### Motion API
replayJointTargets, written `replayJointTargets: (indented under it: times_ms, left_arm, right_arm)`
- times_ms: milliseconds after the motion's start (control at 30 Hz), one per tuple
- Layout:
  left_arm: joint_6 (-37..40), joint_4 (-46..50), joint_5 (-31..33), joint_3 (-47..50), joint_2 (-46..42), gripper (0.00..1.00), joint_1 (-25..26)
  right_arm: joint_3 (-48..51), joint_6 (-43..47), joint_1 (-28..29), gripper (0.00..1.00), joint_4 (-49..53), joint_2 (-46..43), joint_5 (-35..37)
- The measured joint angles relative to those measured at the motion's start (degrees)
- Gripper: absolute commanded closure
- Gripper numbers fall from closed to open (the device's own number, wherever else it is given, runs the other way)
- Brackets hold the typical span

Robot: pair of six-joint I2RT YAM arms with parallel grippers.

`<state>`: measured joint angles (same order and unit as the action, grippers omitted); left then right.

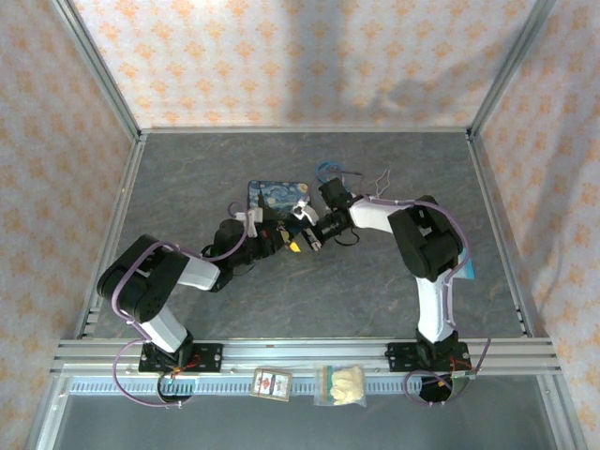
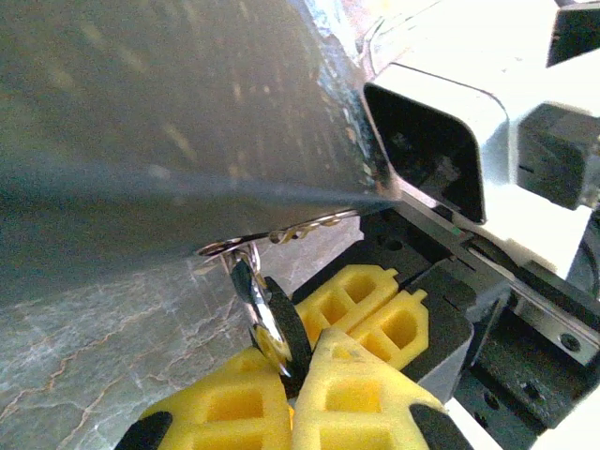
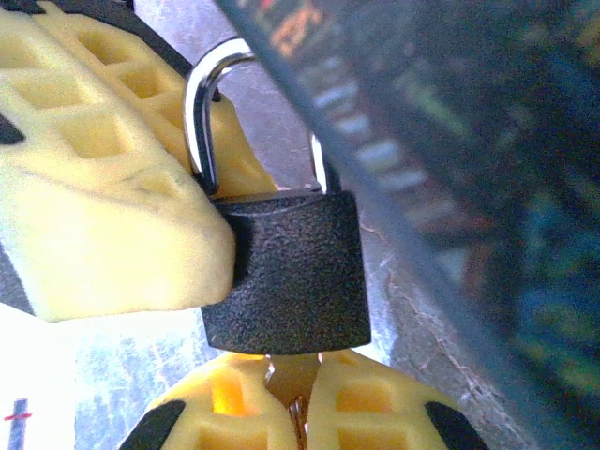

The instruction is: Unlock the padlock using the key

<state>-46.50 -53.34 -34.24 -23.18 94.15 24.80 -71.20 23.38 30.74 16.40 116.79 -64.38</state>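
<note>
Two robot arms meet at the middle of a grey, stone-veined table, just near of a flat tin box painted in swirling blue and yellow.

The padlock is small, with a blocky body of black, grainy, pebbled finish and rounded corners. Its shackle is a thin, polished silver hoop standing upright and seated in the body.

The left gripper is clenched on the padlock. Its chunky yellow fingers are matte plastic moulded with square hollows. They pinch the body's left side, one fingertip pressed against the black face just below the shackle. From the left wrist the lock appears edge-on as a slim dark slab with a brassy glint, squeezed between the two yellow tips. A thin metal ring and a strand of twisted wire hang beyond it.

The right gripper sits directly under the padlock's base, with its fingertips touching the bottom edge. Its jaws are pressed almost together on a thin sliver of metal, the key as far as can be told. Too little of it shows to make out its shape.

The tin's edge passes just right of the lock as a dark, blurred band.
</note>
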Motion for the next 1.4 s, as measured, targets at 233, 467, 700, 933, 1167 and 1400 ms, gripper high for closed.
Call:
replayJointTargets:
  times_ms: [233, 467, 700, 933, 1167, 1400]
  left_arm:
    - [0.1, -8.8, -2.3, 3.2, 1.7, 1.00, -0.1]
    - [-2.2, -13.9, -2.4, 3.6, 5.0, 0.99, -0.1]
    - [-3.6, -7.4, 0.2, 1.2, 3.6, 0.67, 1.2]
    - [-4.9, -0.8, 4.2, -1.2, 2.4, 0.68, 2.3]
    - [-6.4, 1.0, 6.4, -2.4, 2.4, 0.70, 2.7]
    - [-10.8, -0.3, 8.4, -3.5, 5.4, 0.60, 3.0]
  right_arm:
    - [-1.0, 1.6, -0.4, 1.00, 3.8, 0.4, -3.2]
    - [-0.9, -0.4, -0.6, 1.00, 3.3, 0.4, -2.1]
    - [1.2, -6.3, -0.5, 1.00, -3.3, -0.6, -1.2]
    - [1.9, -9.8, -0.5, 1.00, -5.8, -1.0, 0.6]
    - [2.1, -10.8, -0.4, 1.00, -7.3, -1.0, 1.8]
    - [2.3, -11.0, -0.6, 1.00, -8.3, -1.0, 3.6]
